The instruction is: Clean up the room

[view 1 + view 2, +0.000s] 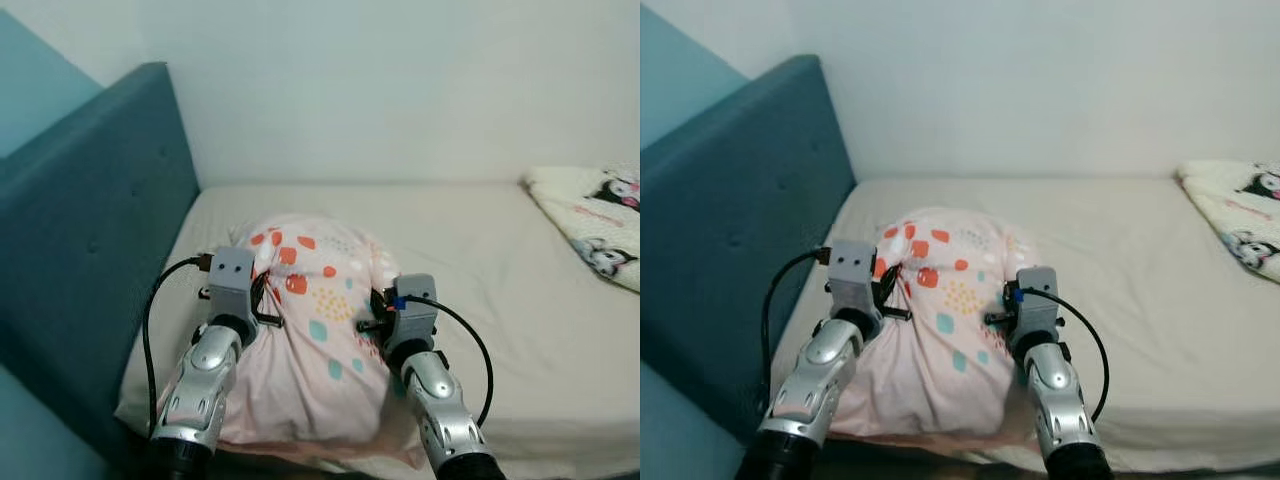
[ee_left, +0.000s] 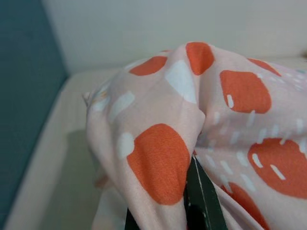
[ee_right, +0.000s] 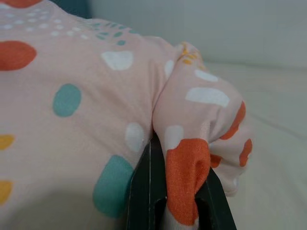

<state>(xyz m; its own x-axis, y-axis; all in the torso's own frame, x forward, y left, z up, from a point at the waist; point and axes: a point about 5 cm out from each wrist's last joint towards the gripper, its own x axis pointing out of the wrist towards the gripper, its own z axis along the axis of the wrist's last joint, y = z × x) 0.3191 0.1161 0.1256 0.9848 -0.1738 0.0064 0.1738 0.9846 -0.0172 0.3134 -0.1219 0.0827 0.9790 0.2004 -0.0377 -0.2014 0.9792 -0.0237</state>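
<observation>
Both sets of jaws are clamped on folds of the pink spotted pillow [image 1: 310, 330]: the left gripper [image 1: 262, 300] pinches one side, the right gripper [image 1: 377, 312] the other. That pillow is held up over the beige mattress [image 1: 480, 260] near the teal headboard [image 1: 90, 260]. A white cartoon-print blanket [image 1: 595, 222] lies well apart, against the pale wall [image 1: 400, 80].

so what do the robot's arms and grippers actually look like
Both arms are shiny silver with rounded, segmented shells and black joints. The left arm and right arm each end in a boxy grey wrist block, the left one with two small dark dots on its face. A black cable loops out beside each arm. The right wrist carries a small blue mark. The fingers are flat and black.
</observation>
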